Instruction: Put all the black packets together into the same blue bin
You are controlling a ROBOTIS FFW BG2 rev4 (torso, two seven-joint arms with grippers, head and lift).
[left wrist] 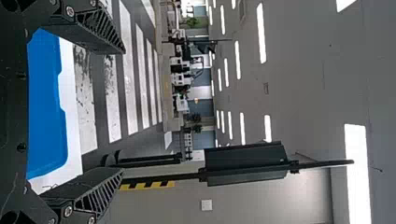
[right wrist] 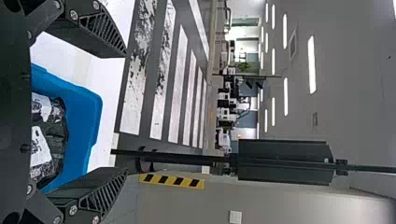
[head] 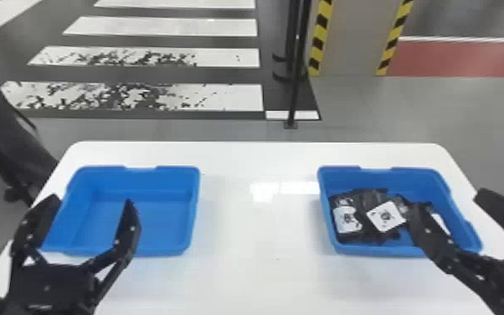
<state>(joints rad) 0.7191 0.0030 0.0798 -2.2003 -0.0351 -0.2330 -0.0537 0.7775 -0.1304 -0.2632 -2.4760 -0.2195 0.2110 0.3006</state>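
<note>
Black packets (head: 364,203) in right blue bin (head: 414,184), likely all gathered, so right gripper (head: 448,201) wide near it, left gripper (head: 91,201) wide, well apart.

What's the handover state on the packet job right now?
Left gripper: open, holding nothing, at the left blue bin.
Right gripper: open, holding nothing, at the right blue bin.
Black packets: piled in the right bin.
Done: visible packets share one bin.
Left to do: probably just back both arms off; check for strays first.
</note>
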